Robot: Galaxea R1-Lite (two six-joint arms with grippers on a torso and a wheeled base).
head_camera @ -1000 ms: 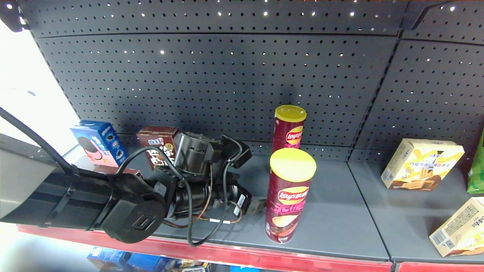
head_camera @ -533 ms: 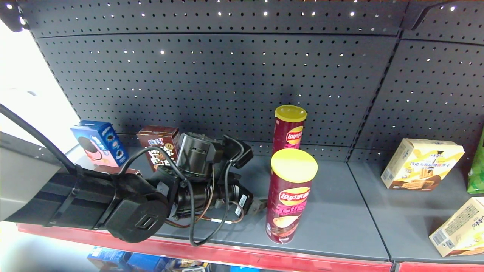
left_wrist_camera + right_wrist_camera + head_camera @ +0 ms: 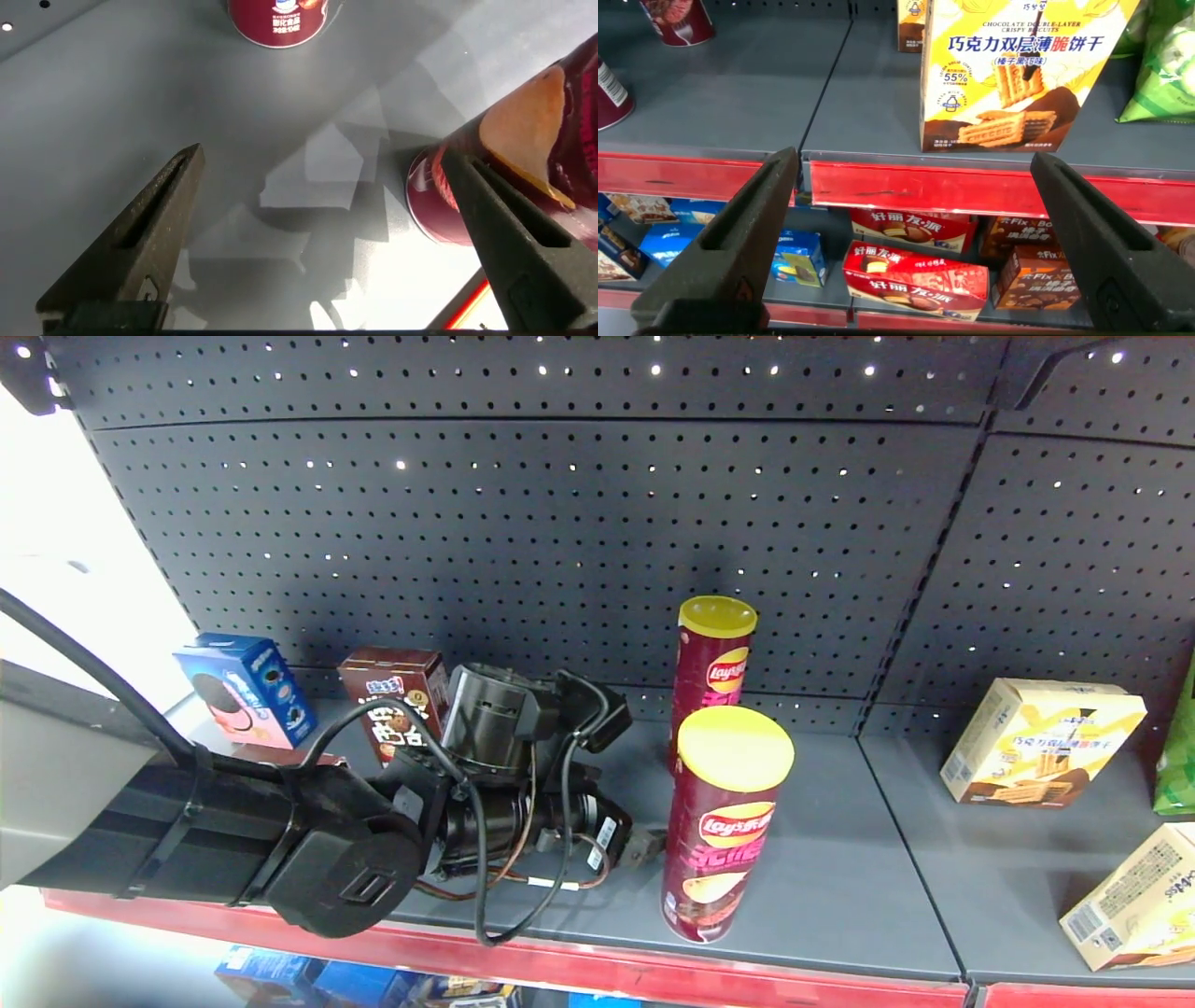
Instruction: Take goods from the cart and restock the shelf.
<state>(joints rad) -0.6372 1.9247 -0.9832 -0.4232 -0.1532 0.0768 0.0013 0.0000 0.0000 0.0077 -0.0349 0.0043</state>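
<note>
A dark pegboard back panel (image 3: 560,541) rises behind the grey shelf (image 3: 840,877), whose front edge is a red strip. The robot's left arm (image 3: 280,840) comes in over that edge from 8 o'clock and lies low across the deck.

Two maroon chip cans with yellow lids stand near the middle of the shelf. The front can (image 3: 724,831) is close to the red strip, and the rear can (image 3: 711,663) stands at its 12 o'clock against the panel.

The left gripper (image 3: 320,161) sits at the front can's 9 o'clock with its fingers spread wide over bare deck. One finger is just beside the can's lower wall, though whether it touches cannot be told.

At 3 o'clock of the cans a yellow wafer box (image 3: 1041,739) rests by the panel. A pale box (image 3: 1134,901) lies nearer the front, and a green bag (image 3: 1178,756) is at the far edge. At 9 o'clock, behind the arm, a brown box (image 3: 383,681) and a blue cookie box (image 3: 245,691) stand side by side.

The right gripper (image 3: 915,159) hangs before the red strip with its fingers spread and holding nothing, and a red snack box (image 3: 915,280) sits on the tier below.
</note>
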